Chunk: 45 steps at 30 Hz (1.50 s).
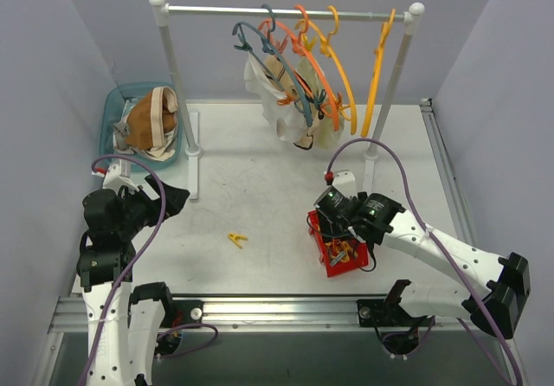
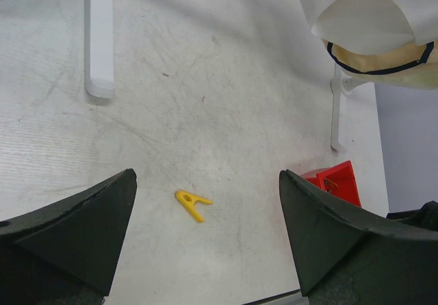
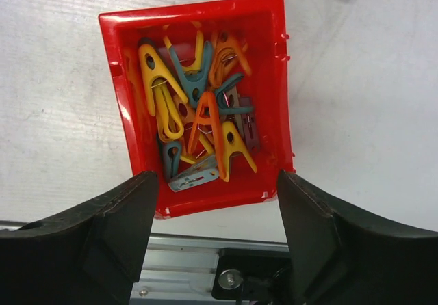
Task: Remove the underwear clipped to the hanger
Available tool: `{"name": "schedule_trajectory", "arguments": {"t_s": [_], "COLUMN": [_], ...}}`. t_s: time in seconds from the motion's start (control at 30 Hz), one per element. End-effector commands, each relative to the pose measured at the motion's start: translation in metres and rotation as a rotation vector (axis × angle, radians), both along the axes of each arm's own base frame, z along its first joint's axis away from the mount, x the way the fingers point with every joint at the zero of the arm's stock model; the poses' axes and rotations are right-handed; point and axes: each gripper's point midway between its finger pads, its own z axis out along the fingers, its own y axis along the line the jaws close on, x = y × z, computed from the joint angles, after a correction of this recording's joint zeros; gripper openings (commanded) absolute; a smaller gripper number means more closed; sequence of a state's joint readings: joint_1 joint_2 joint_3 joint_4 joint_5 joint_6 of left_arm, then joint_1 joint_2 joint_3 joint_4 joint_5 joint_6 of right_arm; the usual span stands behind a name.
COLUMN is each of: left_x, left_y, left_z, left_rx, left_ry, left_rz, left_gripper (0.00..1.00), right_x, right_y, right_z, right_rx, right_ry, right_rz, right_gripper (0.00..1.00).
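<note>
1. The underwear (image 1: pixel 281 100) hangs clipped on the hangers (image 1: pixel 325 53) at upper centre; more briefs (image 1: pixel 154 119) lie in the basket (image 1: pixel 111 113), upper left.
2. The right gripper (image 3: pixel 215 182) stands open and empty over the red bin (image 3: pixel 191 9) of clothespins (image 3: pixel 198 113).
3. The left gripper (image 2: pixel 205 178) gapes wide to the left of a yellow clothespin (image 2: pixel 193 204).

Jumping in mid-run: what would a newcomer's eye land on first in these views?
The red bin packed with yellow, orange and blue clothespins, directly under the open right gripper at the table's front right. Next, the bright orange and blue hangers on the rail at the back, with pale underwear hanging from them. A lone yellow clothespin lies mid-table.
</note>
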<state>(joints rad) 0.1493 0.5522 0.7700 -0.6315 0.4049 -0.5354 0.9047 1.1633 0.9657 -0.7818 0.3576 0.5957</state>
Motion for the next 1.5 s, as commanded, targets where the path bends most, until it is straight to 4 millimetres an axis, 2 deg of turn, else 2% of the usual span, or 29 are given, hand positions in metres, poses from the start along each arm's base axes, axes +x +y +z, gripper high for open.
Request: {"name": "schedule_trajectory", "arguments": {"t_s": [0.0, 0.13, 0.2, 0.23, 0.27, 0.3, 0.43, 0.57, 0.6, 0.63, 0.7, 0.87, 0.9, 1.07, 1.23, 1.47], "left_x": [0.004, 0.003, 0.003, 0.003, 0.003, 0.003, 0.002, -0.001, -0.001, -0.002, -0.003, -0.003, -0.003, -0.004, -0.005, -0.004], "left_y": [0.0, 0.001, 0.001, 0.003, 0.003, 0.003, 0.003, 0.004, 0.004, 0.006, 0.011, 0.01, 0.011, 0.01, 0.01, 0.011], "left_z": [0.016, 0.015, 0.016, 0.016, 0.015, 0.015, 0.016, 0.018, 0.018, 0.019, 0.019, 0.017, 0.017, 0.019, 0.02, 0.019], "left_rx": [0.02, 0.02, 0.023, 0.026, 0.026, 0.025, 0.02, 0.021, 0.023, 0.027, 0.036, 0.027, 0.027, 0.027, 0.03, 0.033], "left_ry": [-0.064, -0.062, -0.068, -0.067, -0.067, -0.066, -0.071, -0.08, -0.081, -0.082, -0.083, -0.078, -0.079, -0.085, -0.086, -0.084], "left_rz": [-0.008, -0.005, -0.001, 0.008, 0.01, 0.012, 0.014, 0.024, 0.028, 0.038, 0.066, 0.071, 0.071, 0.066, 0.068, 0.069], "left_gripper": [0.94, 0.94, 0.94, 0.94, 0.94, 0.94, 0.94, 0.94, 0.94, 0.94, 0.94, 0.94, 0.94, 0.94, 0.94, 0.94], "right_x": [0.003, 0.011, 0.008, 0.002, -0.004, -0.009, -0.022, -0.022, -0.023, -0.021, -0.022, -0.009, -0.008, 0.001, 0.015, 0.031], "right_y": [0.013, 0.042, 0.07, 0.094, 0.119, 0.135, 0.19, 0.222, 0.226, 0.235, 0.245, 0.272, 0.274, 0.29, 0.297, 0.297], "right_z": [0.011, 0.016, 0.016, 0.015, 0.024, 0.009, -0.002, -0.015, -0.026, -0.022, -0.033, -0.039, -0.049, -0.061, -0.079, -0.091], "right_rx": [0.033, 0.08, 0.11, 0.162, 0.184, 0.149, 0.145, 0.157, 0.14, 0.156, 0.155, 0.163, 0.146, 0.137, 0.103, 0.084], "right_ry": [0.006, 0.018, 0.033, 0.057, 0.051, 0.099, 0.184, 0.237, 0.265, 0.26, 0.292, 0.276, 0.29, 0.29, 0.286, 0.285], "right_rz": [0.048, 0.14, 0.232, 0.309, 0.401, 0.453, 0.638, 0.745, 0.778, 0.8, 0.839, 0.864, 0.862, 0.87, 0.849, 0.828], "right_gripper": [0.72, 0.73, 0.72, 0.72, 0.72, 0.72, 0.7, 0.69, 0.69, 0.69, 0.7, 0.7, 0.7, 0.69, 0.67, 0.62]}}
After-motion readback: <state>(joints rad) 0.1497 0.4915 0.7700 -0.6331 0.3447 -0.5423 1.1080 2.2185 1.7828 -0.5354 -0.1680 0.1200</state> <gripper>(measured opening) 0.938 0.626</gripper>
